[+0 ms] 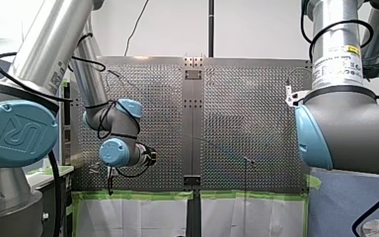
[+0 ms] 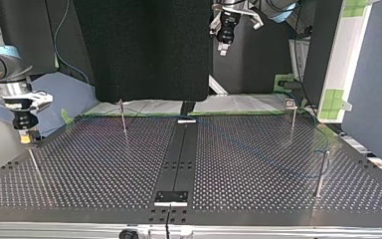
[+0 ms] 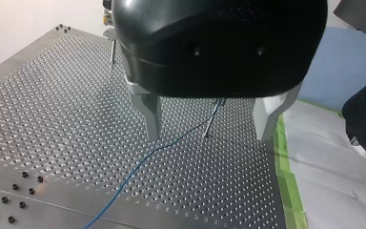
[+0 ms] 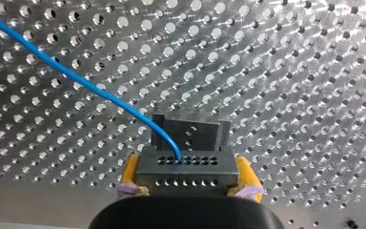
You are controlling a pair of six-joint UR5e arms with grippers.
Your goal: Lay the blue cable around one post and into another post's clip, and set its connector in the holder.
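My right gripper is closed on the dark connector, with its yellow pads pressing both sides. It sits low over the desk at the top view's nine o'clock. The holder stands just ahead of the connector. The blue cable leaves the connector and trails across the holes. My left gripper hangs wide open and empty at the top view's twelve o'clock, and the cable runs beneath it beside a thin post.
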